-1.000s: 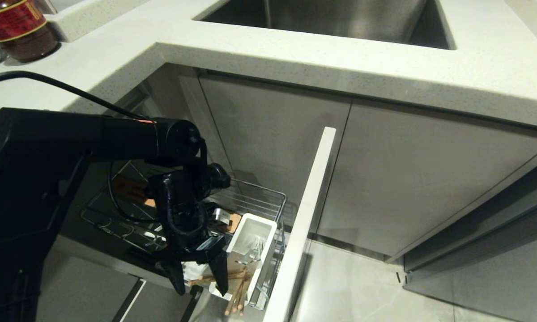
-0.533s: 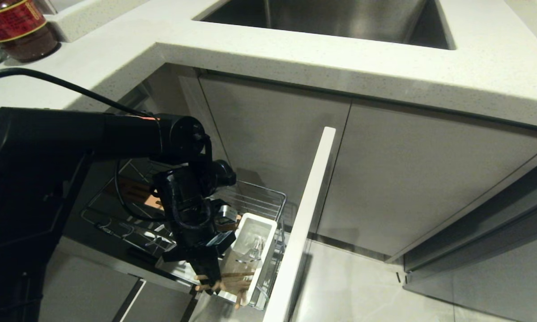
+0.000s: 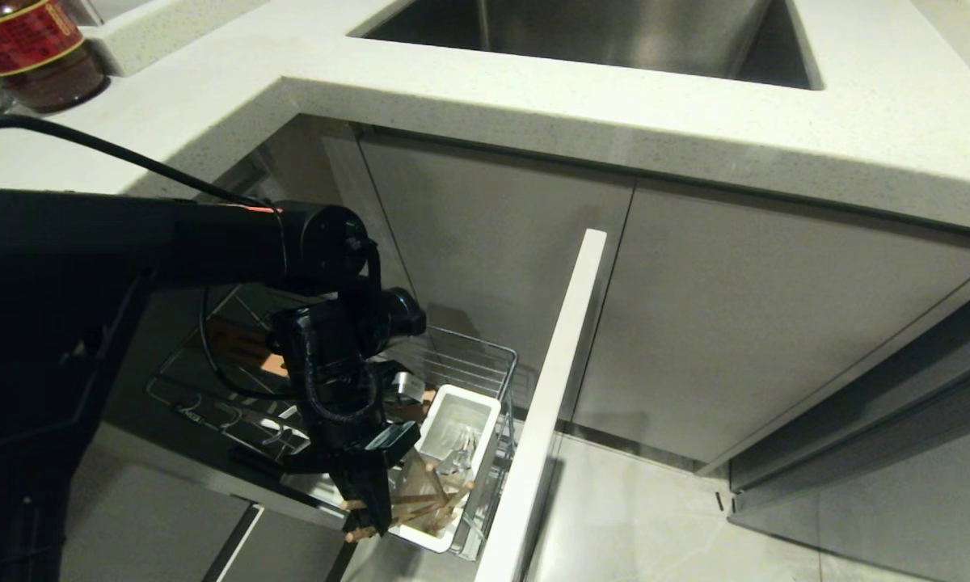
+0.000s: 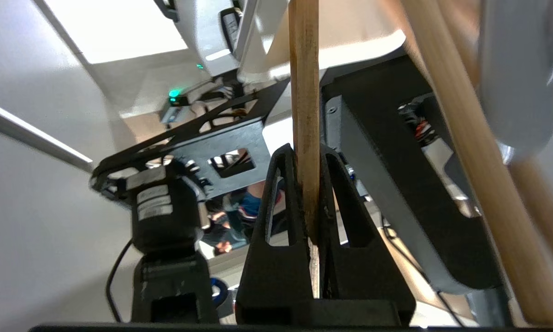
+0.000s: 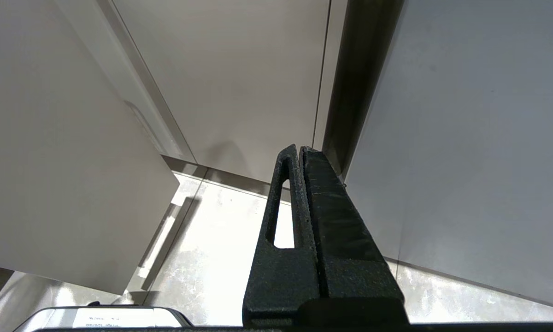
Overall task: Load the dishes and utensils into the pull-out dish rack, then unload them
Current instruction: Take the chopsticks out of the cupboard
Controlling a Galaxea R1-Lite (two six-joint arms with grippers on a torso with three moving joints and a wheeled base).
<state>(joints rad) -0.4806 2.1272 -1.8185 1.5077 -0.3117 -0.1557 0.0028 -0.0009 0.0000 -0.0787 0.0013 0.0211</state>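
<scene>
Left pincer (image 3: 369,511) closed on chopsticks (image 3: 420,505).

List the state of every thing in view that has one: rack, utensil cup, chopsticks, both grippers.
pull-out dish rack: pulled out.
utensil cup: in the rack, chopsticks leaning out.
chopsticks: one clamped in the left gripper.
left gripper: shut on a chopstick.
right gripper: shut, empty, parked.

Steel sink (image 3: 614,32) in countertop (image 3: 533,105); red-lidded jar (image 3: 32,48) far left.

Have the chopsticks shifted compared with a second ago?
Yes. The chopsticks, now pinched in the left tool, have swung from leaning over the edge of the white utensil cup to leaning across it.
</scene>
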